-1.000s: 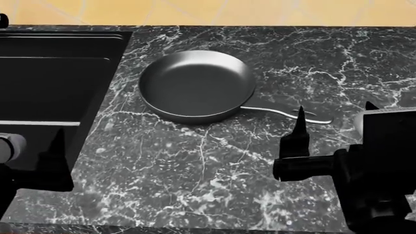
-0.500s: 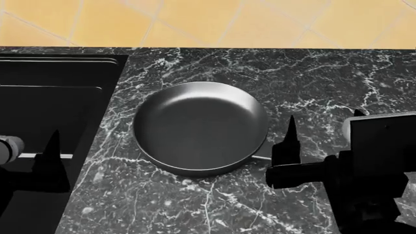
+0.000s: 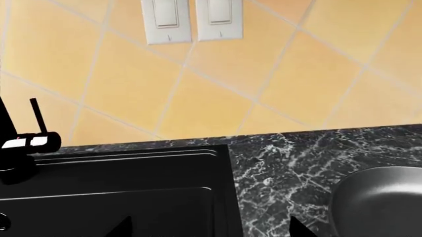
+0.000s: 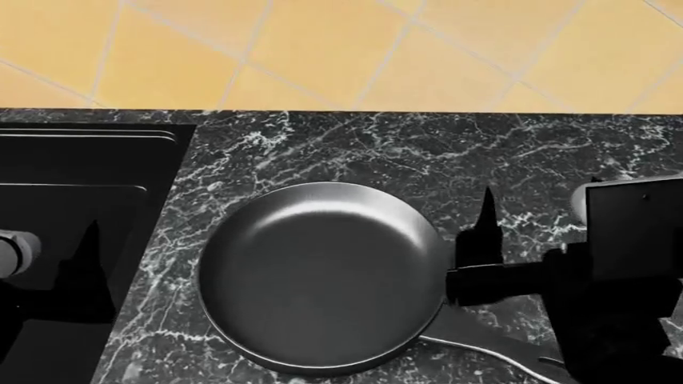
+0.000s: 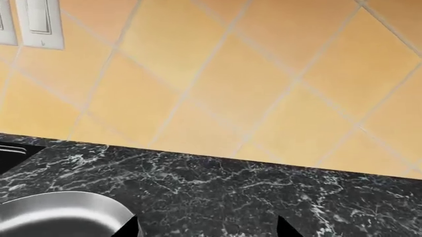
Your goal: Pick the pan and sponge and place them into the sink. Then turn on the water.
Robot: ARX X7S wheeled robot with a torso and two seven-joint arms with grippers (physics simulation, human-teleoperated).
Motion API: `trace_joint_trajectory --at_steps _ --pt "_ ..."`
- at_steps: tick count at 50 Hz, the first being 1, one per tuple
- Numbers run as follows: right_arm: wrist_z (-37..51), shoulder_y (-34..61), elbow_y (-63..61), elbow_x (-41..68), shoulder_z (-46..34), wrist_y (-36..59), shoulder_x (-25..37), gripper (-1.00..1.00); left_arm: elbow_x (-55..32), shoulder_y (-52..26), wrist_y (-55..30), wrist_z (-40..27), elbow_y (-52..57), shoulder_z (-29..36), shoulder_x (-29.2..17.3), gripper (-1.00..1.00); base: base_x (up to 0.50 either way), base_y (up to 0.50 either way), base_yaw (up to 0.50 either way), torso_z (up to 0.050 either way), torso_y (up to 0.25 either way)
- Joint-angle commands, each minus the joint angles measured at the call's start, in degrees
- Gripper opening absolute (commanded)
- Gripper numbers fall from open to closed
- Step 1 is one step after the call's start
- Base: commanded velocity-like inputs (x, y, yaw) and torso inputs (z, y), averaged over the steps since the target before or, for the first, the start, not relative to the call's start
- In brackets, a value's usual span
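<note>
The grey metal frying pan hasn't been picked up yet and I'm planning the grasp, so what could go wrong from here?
The round dark grey metal frying pan lies flat on the black marble counter, its thin flat handle partly under the right hand. A grasp could miss the low handle or push the pan away. The small yellow sponge is in no view, so it may take a search.

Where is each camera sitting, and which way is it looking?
Head view: sits on the robot's head, looks down at the round dark grey metal frying pan on the black marble counter; both dark arms show, left gripper and right gripper.
Left wrist view: near the left gripper, faces the yellow tiled wall, white switches, glossy black sink and black faucet; only fingertips show.
Right wrist view: faces wall and counter; fingertips show.
All three share the pan.
</note>
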Motion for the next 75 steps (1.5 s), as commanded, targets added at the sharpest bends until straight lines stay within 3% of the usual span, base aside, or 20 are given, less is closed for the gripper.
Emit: trace_joint_trajectory --at_steps 1,7,11,14,18,25,29,53,75 --pt "-2.04 3.42 -2.49 10.41 3.03 12.71 3.92 1.0 -0.31 0.54 0.25 0.23 -0.14 -0.3 -0.54 1.0 0.0 0.0 0.0 0.0 0.0" --pt "-3.85 9.56 -3.22 23.15 3.24 30.69 8.7 1.0 -1.05 0.94 -0.01 0.55 0.17 -1.49 -1.47 1.0 0.0 0.0 0.0 0.0 0.0" --pt "-6.11 14.87 -3.1 27.1 -2.14 35.95 12.44 1.0 -1.37 0.68 -0.23 0.74 0.08 -1.7 -1.74 1.0 0.0 0.0 0.0 0.0 0.0" --pt "-2.76 20.88 0.79 35.65 -8.73 36.27 15.94 1.0 -1.2 0.39 -1.01 0.21 0.62 -0.91 -1.59 1.0 0.0 0.0 0.0 0.0 0.0" --pt "-5.06 26.92 4.62 37.17 -16.22 35.68 18.72 1.0 -0.8 0.21 -1.49 -0.74 0.99 -0.17 -1.05 1.0 0.0 0.0 0.0 0.0 0.0" --pt "-13.94 39.39 9.52 31.98 -32.06 35.35 18.88 1.0 -0.8 0.39 -1.41 -1.2 0.97 -0.31 -0.88 1.0 0.0 0.0 0.0 0.0 0.0" --pt "-16.53 43.22 12.57 29.36 -37.25 34.61 17.99 1.0 -1.43 1.55 -0.87 -0.38 1.1 -1.52 -1.87 1.0 0.0 0.0 0.0 0.0 0.0" --pt "-30.2 48.53 20.87 18.85 -57.07 27.92 14.26 1.0 -1.45 2.37 0.67 0.28 -0.59 -1.54 -2.13 1.0 0.0 0.0 0.0 0.0 0.0" --pt "-34.68 45.38 27.96 13.31 -63.35 19.73 11.37 1.0 -1.98 3.5 1.7 0.61 -1.24 -2.54 -2.77 1.0 0.0 0.0 0.0 0.0 0.0"
